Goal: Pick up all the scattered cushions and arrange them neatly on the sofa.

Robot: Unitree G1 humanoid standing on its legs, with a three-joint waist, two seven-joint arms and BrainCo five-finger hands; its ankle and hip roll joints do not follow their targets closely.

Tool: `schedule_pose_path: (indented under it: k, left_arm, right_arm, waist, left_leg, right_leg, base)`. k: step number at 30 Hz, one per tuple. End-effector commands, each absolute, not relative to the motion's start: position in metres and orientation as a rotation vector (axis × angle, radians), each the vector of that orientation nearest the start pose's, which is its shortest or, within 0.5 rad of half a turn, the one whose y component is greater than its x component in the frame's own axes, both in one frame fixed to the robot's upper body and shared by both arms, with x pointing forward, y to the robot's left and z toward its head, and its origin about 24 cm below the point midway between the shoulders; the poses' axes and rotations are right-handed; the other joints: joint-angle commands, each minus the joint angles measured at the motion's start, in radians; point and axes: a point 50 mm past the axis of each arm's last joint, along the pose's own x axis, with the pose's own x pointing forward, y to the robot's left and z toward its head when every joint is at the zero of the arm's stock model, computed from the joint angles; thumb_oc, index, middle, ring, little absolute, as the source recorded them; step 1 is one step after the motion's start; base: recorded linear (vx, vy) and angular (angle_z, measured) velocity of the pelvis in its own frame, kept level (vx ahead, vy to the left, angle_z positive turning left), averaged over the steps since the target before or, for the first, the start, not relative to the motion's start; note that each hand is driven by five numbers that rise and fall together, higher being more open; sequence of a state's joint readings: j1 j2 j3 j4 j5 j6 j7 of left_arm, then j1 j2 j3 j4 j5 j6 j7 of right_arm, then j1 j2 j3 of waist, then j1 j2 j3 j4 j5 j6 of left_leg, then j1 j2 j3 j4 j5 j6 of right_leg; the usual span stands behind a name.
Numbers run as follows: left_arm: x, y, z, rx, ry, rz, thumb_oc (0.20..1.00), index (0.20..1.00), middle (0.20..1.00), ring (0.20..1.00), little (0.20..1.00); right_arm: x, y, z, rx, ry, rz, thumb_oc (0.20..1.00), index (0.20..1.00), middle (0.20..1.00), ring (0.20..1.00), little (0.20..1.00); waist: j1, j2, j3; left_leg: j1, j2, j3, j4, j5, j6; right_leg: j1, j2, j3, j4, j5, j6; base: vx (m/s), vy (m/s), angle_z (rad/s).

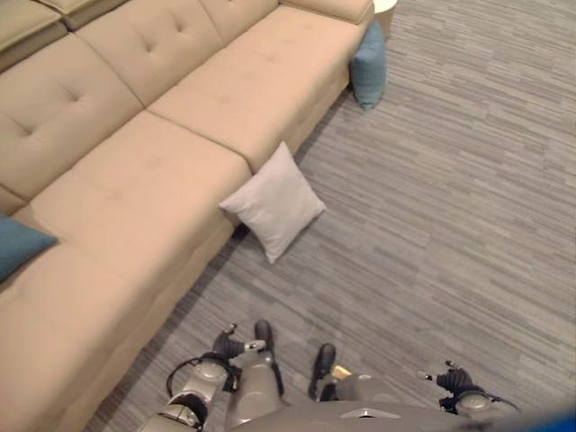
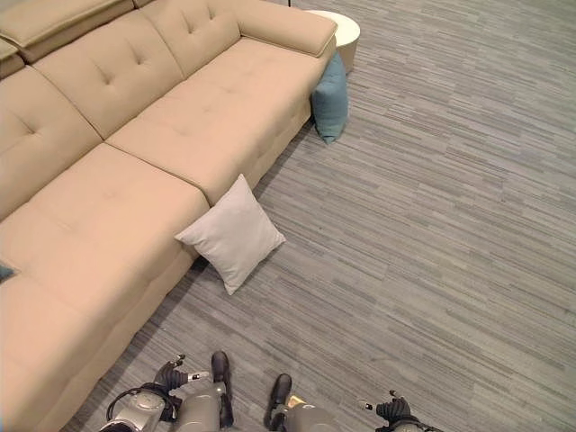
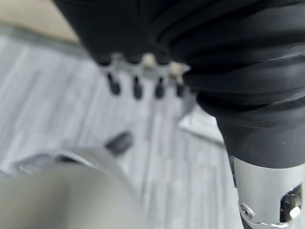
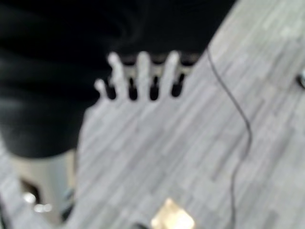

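Currently grey cushion leans on sofa front, ahead and, left to right, between both hands. Left hand nearer, fingers relaxed, empty; right hand likewise.

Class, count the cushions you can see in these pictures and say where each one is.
3. A white cushion leans on the sofa front, a blue cushion stands on the floor at its far end, another blue cushion lies on the seat. Others may be hidden.
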State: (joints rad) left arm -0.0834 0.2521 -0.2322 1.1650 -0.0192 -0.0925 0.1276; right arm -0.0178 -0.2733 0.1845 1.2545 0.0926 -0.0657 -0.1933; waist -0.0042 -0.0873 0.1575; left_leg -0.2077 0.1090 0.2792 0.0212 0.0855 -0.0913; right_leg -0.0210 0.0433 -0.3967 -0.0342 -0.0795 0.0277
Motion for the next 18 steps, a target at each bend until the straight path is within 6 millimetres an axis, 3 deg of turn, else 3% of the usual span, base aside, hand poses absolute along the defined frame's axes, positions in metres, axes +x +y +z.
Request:
schedule_pose_path:
  k: [1, 7, 10, 11, 13, 14, 18]
  left_arm:
    - [0.139, 0.223, -0.146, 0.412, 0.994, 0.023, 1.0, 1.0, 1.0, 1.0, 1.0]
    - [0.14, 0.236, -0.142, 0.412, 0.981, 0.067, 1.0, 1.0, 1.0, 1.0, 1.0]
    - [0.141, 0.239, -0.141, 0.412, 0.974, 0.082, 1.0, 1.0, 1.0, 1.0, 1.0]
    - [0.14, 0.239, -0.141, 0.411, 0.969, 0.085, 1.0, 1.0, 1.0, 1.0, 1.0]
    - [0.141, 0.239, -0.141, 0.41, 0.969, 0.085, 1.0, 1.0, 1.0, 1.0, 1.0]
    - [0.14, 0.237, -0.142, 0.41, 0.976, 0.083, 1.0, 1.0, 1.0, 1.0, 1.0]
    - [0.139, 0.236, -0.143, 0.416, 0.986, 0.075, 1.0, 1.0, 1.0, 1.0, 1.0]
  right_arm:
    - [0.101, -0.261, -0.149, -0.398, 1.114, -0.25, 1.0, 1.0, 1.0, 1.0, 1.0]
    - [0.115, -0.252, -0.147, -0.378, 1.066, -0.219, 1.0, 1.0, 1.0, 1.0, 1.0]
    - [0.118, -0.249, -0.147, -0.376, 1.055, -0.206, 1.0, 1.0, 1.0, 1.0, 1.0]
    - [0.122, -0.247, -0.146, -0.384, 1.045, -0.189, 1.0, 1.0, 1.0, 1.0, 1.0]
    - [0.124, -0.247, -0.146, -0.39, 1.041, -0.184, 1.0, 1.0, 1.0, 1.0, 1.0]
    - [0.127, -0.246, -0.145, -0.402, 1.035, -0.172, 1.0, 1.0, 1.0, 1.0, 1.0]
    - [0.126, -0.246, -0.145, -0.414, 1.04, -0.16, 1.0, 1.0, 1.0, 1.0, 1.0]
  waist:
    - [0.025, 0.016, 0.005]
    - [0.045, 0.006, 0.018]
    - [0.043, 0.013, 0.018]
    - [0.033, 0.021, 0.019]
    - [0.029, 0.022, 0.019]
    - [0.019, 0.017, 0.028]
    - [-0.027, 0.012, 0.047]
  left_leg:
    - [-0.005, -0.06, -0.046, 0.094, -0.07, 0.057]
    - [0.055, -0.097, -0.062, 0.126, -0.161, 0.113]
    - [0.092, -0.106, -0.083, 0.112, -0.174, 0.124]
    - [0.139, -0.113, -0.115, 0.086, -0.184, 0.127]
    - [0.147, -0.117, -0.125, 0.086, -0.187, 0.127]
    - [0.18, -0.134, -0.154, 0.074, -0.202, 0.127]
    - [0.254, -0.162, -0.234, 0.048, -0.226, 0.116]
  right_leg:
    - [0.058, -0.165, 0.148, 0.086, -0.013, 0.104]
    - [-0.027, -0.247, 0.153, 0.349, 0.026, 0.125]
    - [-0.068, -0.239, 0.183, 0.392, 0.044, 0.114]
    - [-0.125, -0.196, 0.226, 0.373, 0.036, 0.103]
    - [-0.131, -0.187, 0.232, 0.337, 0.043, 0.104]
    - [-0.165, -0.161, 0.258, 0.246, 0.073, 0.11]
    - [-0.243, -0.103, 0.361, 0.086, 0.142, 0.143]
  base:
    - [0.44, 0.255, -0.01]
    - [0.2, 0.126, -0.05]
    - [0.23, 0.03, 0.24]
    - [0.27, -0.027, 0.32]
    - [0.26, -0.047, 0.43]
    - [0.29, -0.069, 0.43]
    - [0.34, -0.088, 0.52]
